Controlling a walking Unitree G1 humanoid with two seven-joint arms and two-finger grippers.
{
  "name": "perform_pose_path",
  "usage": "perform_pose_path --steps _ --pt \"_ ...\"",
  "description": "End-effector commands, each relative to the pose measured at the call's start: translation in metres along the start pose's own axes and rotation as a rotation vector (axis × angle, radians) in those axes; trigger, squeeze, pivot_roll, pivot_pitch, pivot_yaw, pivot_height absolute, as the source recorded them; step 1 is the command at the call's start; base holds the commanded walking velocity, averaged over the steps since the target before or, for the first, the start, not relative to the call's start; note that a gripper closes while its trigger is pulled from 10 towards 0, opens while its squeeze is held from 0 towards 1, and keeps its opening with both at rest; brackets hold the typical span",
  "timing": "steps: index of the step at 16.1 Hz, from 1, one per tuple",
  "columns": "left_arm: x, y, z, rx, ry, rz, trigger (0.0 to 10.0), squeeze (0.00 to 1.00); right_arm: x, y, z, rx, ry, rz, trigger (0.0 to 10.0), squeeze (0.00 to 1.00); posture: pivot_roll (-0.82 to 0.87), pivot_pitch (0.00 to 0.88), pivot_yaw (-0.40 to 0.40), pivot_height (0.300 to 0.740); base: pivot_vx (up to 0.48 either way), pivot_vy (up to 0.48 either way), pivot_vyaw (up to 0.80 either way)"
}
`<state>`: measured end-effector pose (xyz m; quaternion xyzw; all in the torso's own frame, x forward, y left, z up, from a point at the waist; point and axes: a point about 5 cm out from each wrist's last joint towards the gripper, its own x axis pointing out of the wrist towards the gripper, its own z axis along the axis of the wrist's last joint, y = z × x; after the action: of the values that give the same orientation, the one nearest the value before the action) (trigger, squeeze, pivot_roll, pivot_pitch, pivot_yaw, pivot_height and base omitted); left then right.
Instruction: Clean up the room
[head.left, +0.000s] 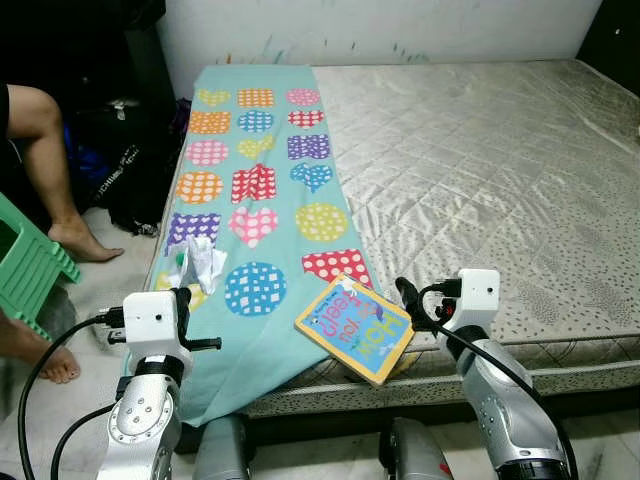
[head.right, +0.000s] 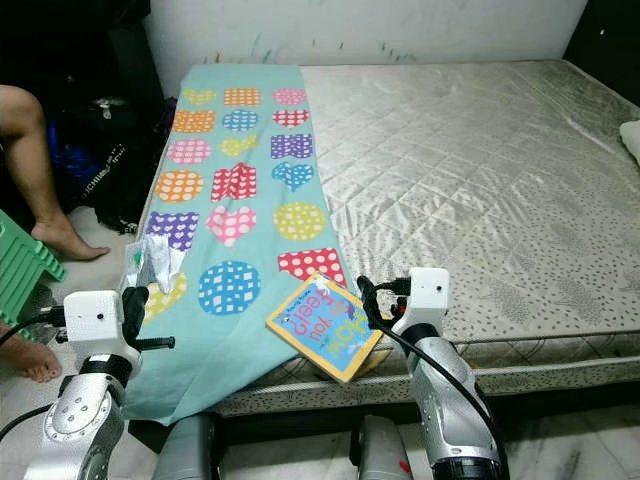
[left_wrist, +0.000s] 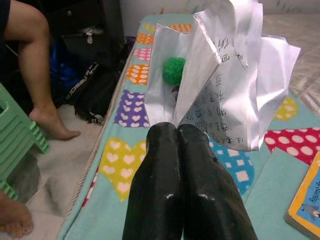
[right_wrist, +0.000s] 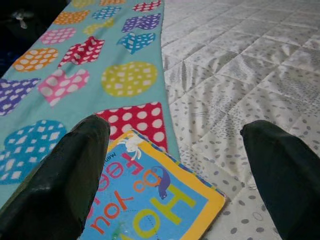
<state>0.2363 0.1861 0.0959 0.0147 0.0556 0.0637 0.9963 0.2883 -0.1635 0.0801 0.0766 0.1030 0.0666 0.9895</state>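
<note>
A crumpled sheet of white paper (left_wrist: 235, 85) with lines of handwriting stands pinched in the left gripper (left_wrist: 178, 131), whose two black fingers are pressed together on the paper's lower edge. It is held over the near left part of a teal blanket (head.left: 290, 170) printed with dotted hearts, circles and other bright shapes, close to the bed's left edge. In the left wrist view a small green fuzzy ball (left_wrist: 174, 70) shows in the fold of the paper; whether it is stuck to it or lies behind I cannot tell.

Just to the right, a children's book (head.left: 354, 329) with a blue cover and yellow border lies at the near edge of the mattress (head.left: 480, 150), partly on the blanket's corner and partly on the bare quilted grey surface, with one corner overhanging. The right gripper (right_wrist: 182, 165) hovers right at the book, its fingers spread wide apart, one over the book's cover and the other over the bare mattress.

On the floor to the left of the bed a person's bare leg (head.left: 50, 170) and another foot (head.left: 45, 362) rest beside a green plastic stool (head.left: 25, 265), with dark bags (head.left: 120, 170) against the bed's side
</note>
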Motion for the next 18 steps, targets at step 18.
perform_pose_path --steps 18 --pt "0.007 -0.006 -0.005 -0.04 0.041 0.0 0.0 0.0 0.005 0.0 0.013 -0.018 -0.066 -0.057 10.0 0.0 -0.12 0.0 0.005 0.603 0.0 0.0 0.03"
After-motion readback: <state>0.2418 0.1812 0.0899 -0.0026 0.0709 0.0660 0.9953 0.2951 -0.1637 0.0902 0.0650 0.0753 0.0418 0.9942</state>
